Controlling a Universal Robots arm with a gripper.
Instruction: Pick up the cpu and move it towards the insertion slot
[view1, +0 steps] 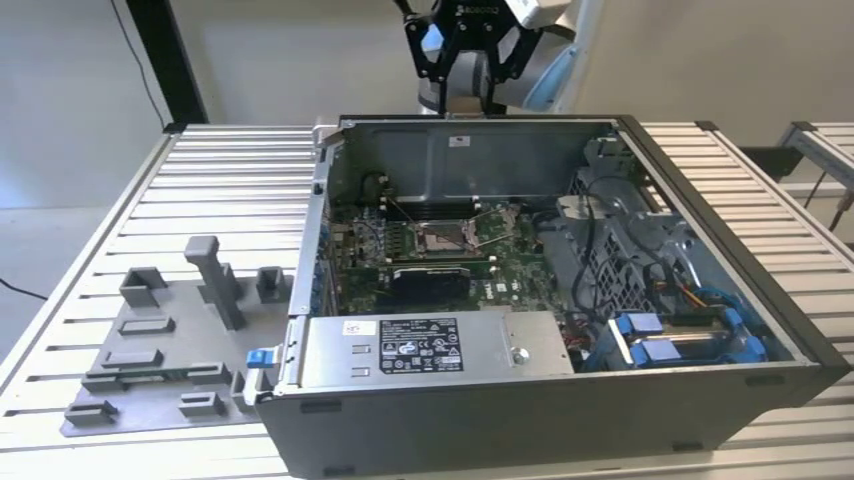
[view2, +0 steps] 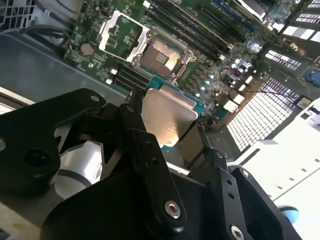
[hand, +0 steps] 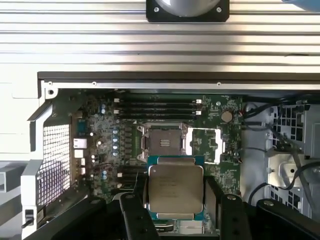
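Note:
The cpu (hand: 175, 187) is a flat square chip with a silvery top and a thin green rim. My gripper (hand: 175, 201) is shut on it, a black finger (hand: 134, 210) pressing each of two opposite edges. In the second wrist view the cpu (view2: 167, 117) hangs in the gripper (view2: 168, 124) above the motherboard, short of the insertion slot (view2: 159, 54). That slot (hand: 163, 141) has a shiny metal frame and a brownish centre, and its cover plate (hand: 206, 145) is flipped open beside it. In the exterior view the gripper (view1: 465, 62) is high above the case's far wall, well above the slot (view1: 447, 238).
The open computer case (view1: 787, 335) lies on a slatted aluminium table (view1: 240, 170). A power supply (view1: 420, 345) sits at the case's near side, with blue-tipped cables (view1: 661, 335) at the exterior view's right. A grey fixture plate with blocks (view1: 174, 340) is beside the case.

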